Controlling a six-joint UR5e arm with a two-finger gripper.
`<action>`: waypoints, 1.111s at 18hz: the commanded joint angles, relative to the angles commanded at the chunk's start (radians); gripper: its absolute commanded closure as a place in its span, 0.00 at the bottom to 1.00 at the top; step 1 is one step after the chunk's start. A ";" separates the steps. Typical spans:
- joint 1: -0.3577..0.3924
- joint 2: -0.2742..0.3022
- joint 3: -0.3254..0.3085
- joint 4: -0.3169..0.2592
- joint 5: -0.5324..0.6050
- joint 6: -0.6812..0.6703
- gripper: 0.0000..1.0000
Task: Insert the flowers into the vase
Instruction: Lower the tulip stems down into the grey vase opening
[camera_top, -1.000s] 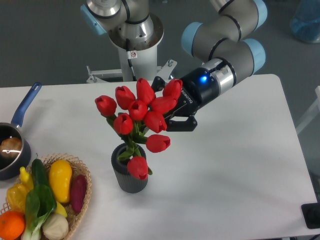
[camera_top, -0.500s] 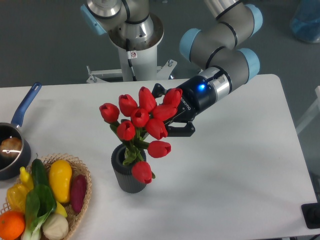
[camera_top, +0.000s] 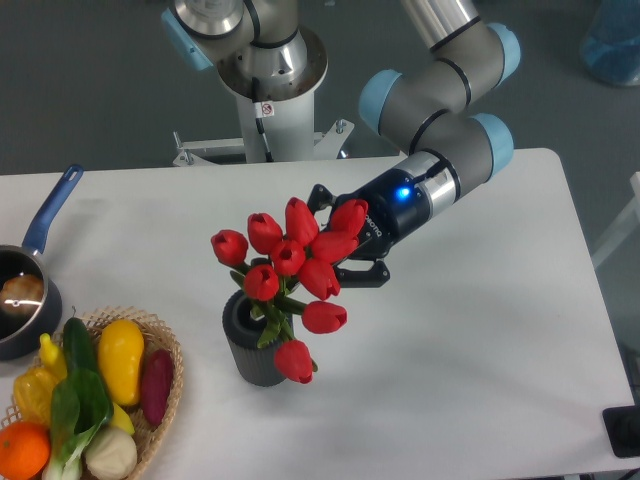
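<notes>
A bunch of red tulip flowers (camera_top: 300, 262) with green stems leans over the short dark grey ribbed vase (camera_top: 255, 362) at the table's front left-centre. The stem ends reach down into the vase's mouth, and one bud hangs over its front rim. From the right, my gripper (camera_top: 338, 236) comes in behind the upper buds, its black fingers (camera_top: 366, 275) closed around the bunch. The buds hide where the fingers meet the stems.
A dark pot with a blue handle (camera_top: 45, 215) sits at the left edge. In the front left corner stands a wicker basket (camera_top: 168, 345) of vegetables and fruit. The robot's base (camera_top: 265, 95) stands behind the table.
The gripper and the bunch have moved down and slightly right together. The stems have sunk further into the vase and the buds now sit lower over it.
</notes>
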 joint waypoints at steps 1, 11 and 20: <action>-0.002 -0.005 -0.006 -0.002 0.002 0.012 1.00; -0.009 -0.012 -0.094 -0.003 0.051 0.098 1.00; -0.025 -0.048 -0.118 -0.003 0.095 0.195 0.84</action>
